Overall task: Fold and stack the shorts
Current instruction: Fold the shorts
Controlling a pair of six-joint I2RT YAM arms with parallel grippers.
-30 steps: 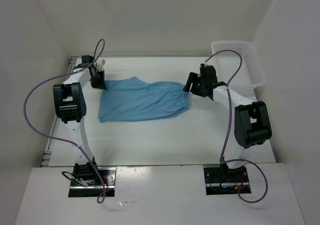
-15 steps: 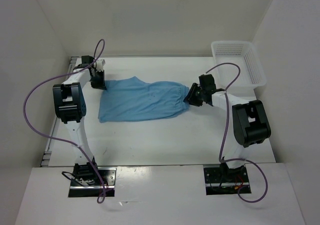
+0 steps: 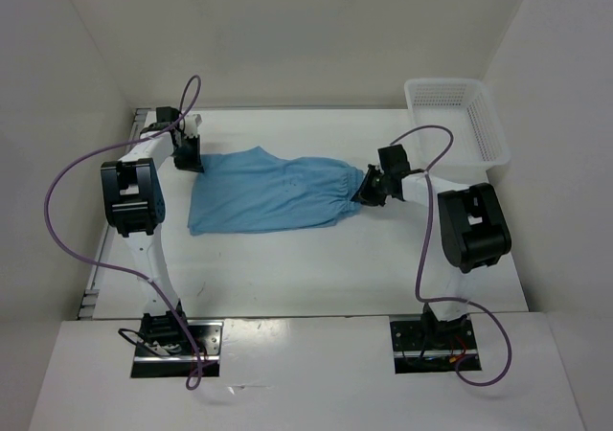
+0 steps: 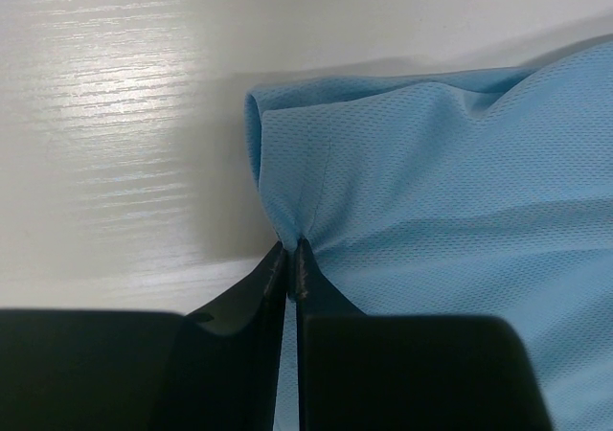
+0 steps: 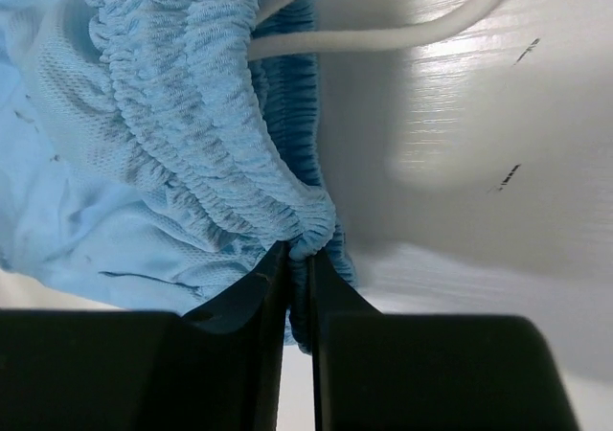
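Left gripper (image 4: 290,249): pinched narrow on a small tuck of fabric at the hem corner of the shorts (image 3: 273,193), jaws almost meeting.
Right gripper (image 5: 299,254): closed tight on a bunch of the gathered waistband (image 5: 220,115), just beside the loose white drawstring (image 5: 383,36).
Shorts: spread flat across the far half of the table (image 3: 316,268), hem end toward the left edge, waistband end toward the right edge.
Basket (image 3: 445,84): at the far right corner, well apart from the cloth.
Step in hand, as judged: both ends gripped, ready for a fold.
Doing it well: lift both ends together and only just clear of the table; keep the cloth lightly taut between the grips; carry one edge squarely over the other; lay down without dragging.
Risk: thin pinch at the hem likely to slip under a hard pull; drawstring liable to trail or snag.
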